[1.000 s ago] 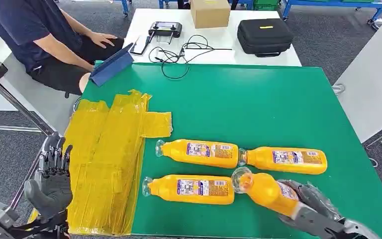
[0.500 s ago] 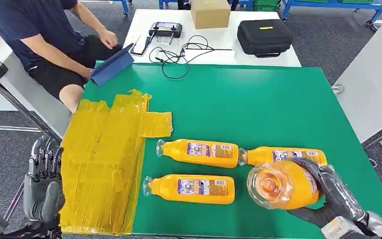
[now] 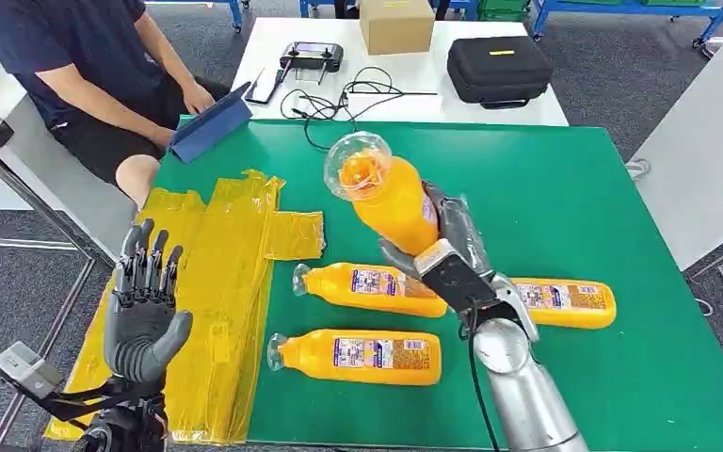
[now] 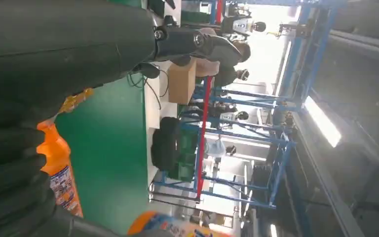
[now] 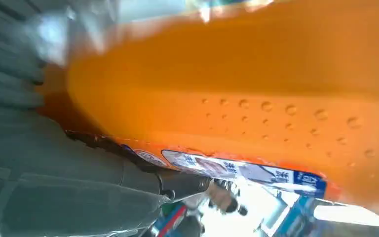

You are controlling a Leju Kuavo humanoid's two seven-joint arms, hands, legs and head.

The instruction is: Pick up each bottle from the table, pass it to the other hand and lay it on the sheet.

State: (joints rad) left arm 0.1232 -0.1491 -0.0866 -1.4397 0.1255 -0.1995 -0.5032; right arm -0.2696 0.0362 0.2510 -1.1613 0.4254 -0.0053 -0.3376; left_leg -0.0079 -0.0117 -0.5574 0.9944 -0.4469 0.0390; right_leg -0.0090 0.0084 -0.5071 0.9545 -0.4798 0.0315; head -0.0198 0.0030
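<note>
Left hand (image 3: 141,315) raised at about 8 o'clock of the head view, palm facing in toward the table, fingers spread and upright, holding nothing; its wrist and arm are cut off by the bottom edge. In the left wrist view the left hand is a dark blur along one side, fingers hard to separate. Yellow sheet (image 3: 209,282) lies crumpled on the left part of the green table (image 3: 565,198), its near corner overhanging the table edge and partly hidden behind the left hand. A seated person (image 3: 75,75) at 11 o'clock, head cut off by the frame, hand near a blue tablet (image 3: 211,124). Centre: right hand (image 3: 442,247) clamped around the lower body of the held bottle (image 3: 386,193), lifted off the table and tilted with its clear neck toward the camera; fingers wrap behind, mostly hidden by the bottle. In the right wrist view the held bottle (image 5: 256,98) is an orange blur, label strip barely readable. Below it three bottles lie flat: upper-left bottle (image 3: 369,287), partly covered by the right wrist; front bottle (image 3: 356,355) fully visible at 6 o'clock; right bottle (image 3: 565,303) at 4 o'clock, neck end hidden behind the right arm. Far white table carries a controller (image 3: 313,55), cables, cardboard box (image 3: 396,24) cut off at top, black case (image 3: 499,68).
</note>
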